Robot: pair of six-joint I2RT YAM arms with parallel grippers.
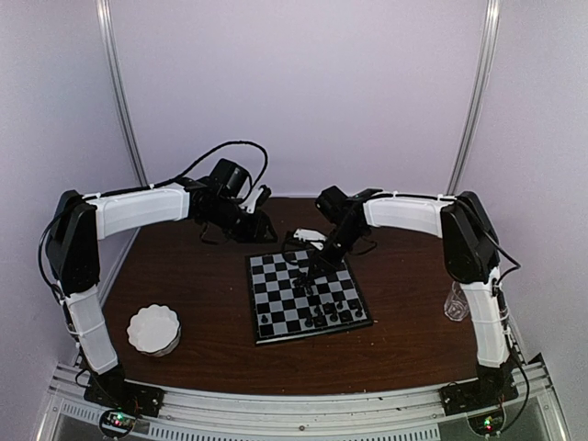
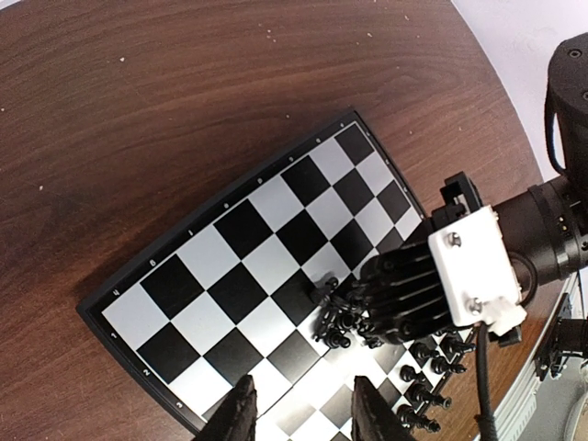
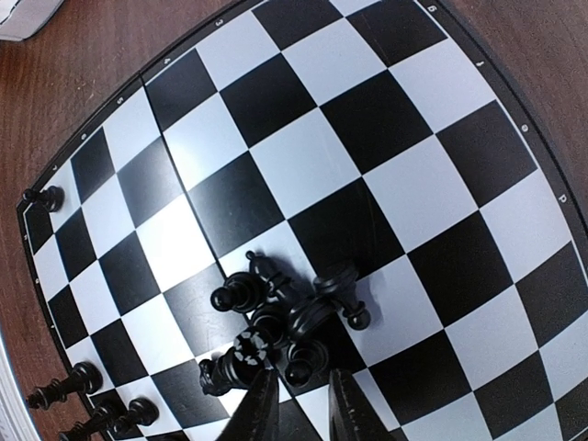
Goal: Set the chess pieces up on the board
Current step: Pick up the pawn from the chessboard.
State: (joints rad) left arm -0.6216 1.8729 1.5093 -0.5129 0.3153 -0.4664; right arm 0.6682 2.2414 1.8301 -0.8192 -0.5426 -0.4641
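The board [image 1: 276,276] lies in the middle of the table. Several black chess pieces [image 3: 285,317] lie tumbled in a heap on its middle squares; the heap also shows in the left wrist view [image 2: 335,323]. More pieces [image 1: 335,312] stand along the board's near right edge, and one [image 1: 266,319] stands alone near the left corner. My right gripper [image 3: 303,409] hangs low right over the heap, its jaws a narrow gap apart, with a pawn [image 3: 301,366] just ahead of the tips. My left gripper [image 2: 308,418] is open and empty above the board's far left side.
A round white scalloped dish [image 1: 153,329] sits at the near left. A small clear glass object [image 1: 457,303] stands at the right edge. Brown tabletop [image 2: 138,110] surrounds the board.
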